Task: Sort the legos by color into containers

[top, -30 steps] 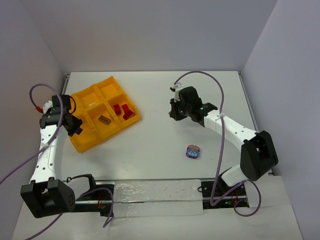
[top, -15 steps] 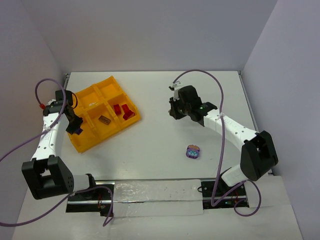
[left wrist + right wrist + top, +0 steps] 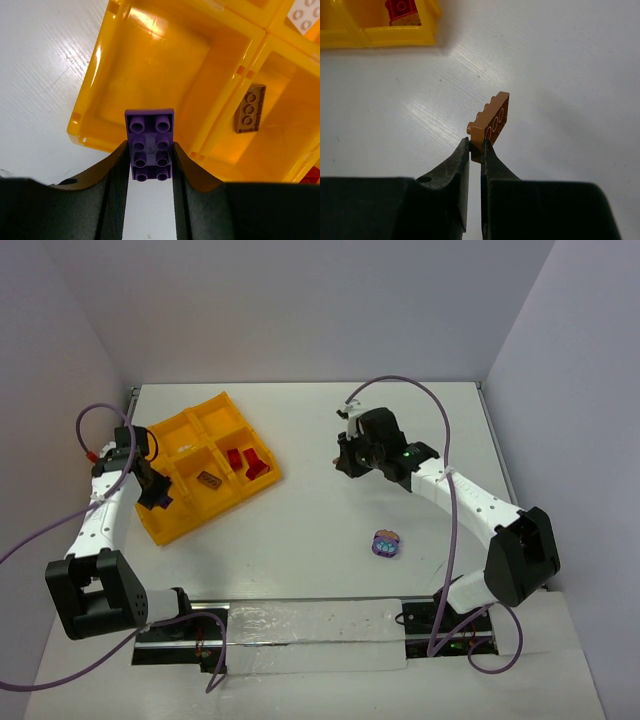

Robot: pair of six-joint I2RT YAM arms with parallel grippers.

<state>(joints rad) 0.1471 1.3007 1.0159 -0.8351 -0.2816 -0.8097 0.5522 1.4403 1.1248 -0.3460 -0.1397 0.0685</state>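
Purple plate (image 3: 149, 145), clamped in the left gripper (image 3: 149, 150), hangs over the yellow tray's (image 3: 85, 107) near rim, so a release here could bounce it outside, while the right gripper (image 3: 475, 147) pinches a tan plate (image 3: 492, 122) by one corner that might twist free

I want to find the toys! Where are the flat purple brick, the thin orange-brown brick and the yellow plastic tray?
Flat purple brick (image 3: 150, 142), left wrist view, studded top.
Thin orange-brown brick (image 3: 492, 122), right wrist view, broad face.
Yellow plastic tray (image 3: 160, 60), left wrist view, empty cell's floor.
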